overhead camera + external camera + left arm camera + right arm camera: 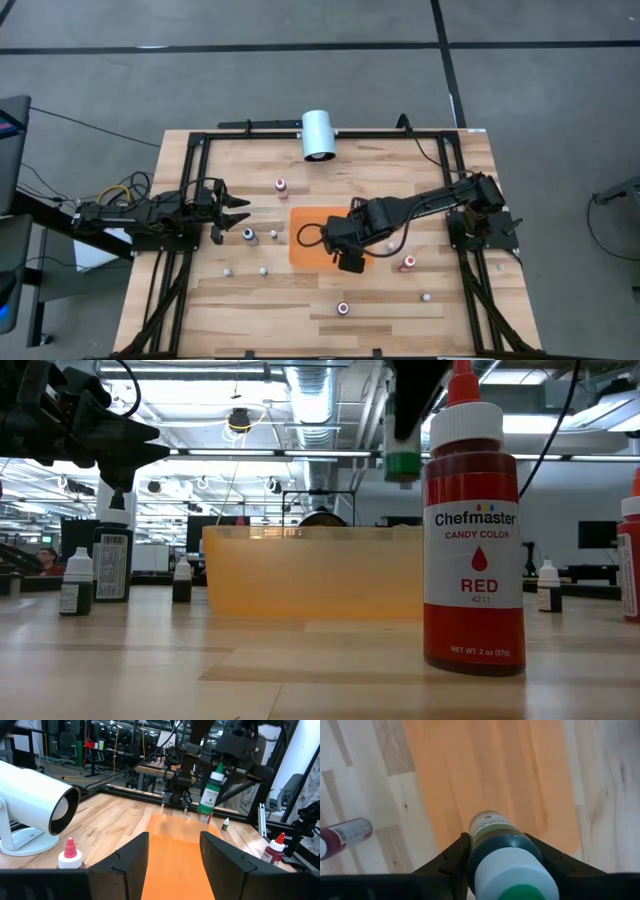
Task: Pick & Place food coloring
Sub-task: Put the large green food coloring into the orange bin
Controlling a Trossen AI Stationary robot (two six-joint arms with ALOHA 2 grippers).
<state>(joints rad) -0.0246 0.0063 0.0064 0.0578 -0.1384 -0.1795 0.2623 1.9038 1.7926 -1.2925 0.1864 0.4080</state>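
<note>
My right gripper hangs over the orange mat, shut on a green food coloring bottle with a white cap and green tip. The bottle also shows in the right wrist view, and its green bottom shows in the low view. Other food coloring bottles stand upright on the table: a red one, a pink one, a blue one and one near the front. My left gripper waits open at the table's left side, pointing level toward the mat. My right gripper pinches the green bottle's upper body, just below the white cap, between its two fingers. The fingers come from above, pointing steeply down. The bottle hangs below them, cap up and slightly tilted, its base clear of the mat.
A large white cylinder lies at the table's far edge. Several tiny pale bottles stand scattered left of and in front of the mat. A big red Chefmaster bottle stands close to the low camera. Black frame rails border the table.
</note>
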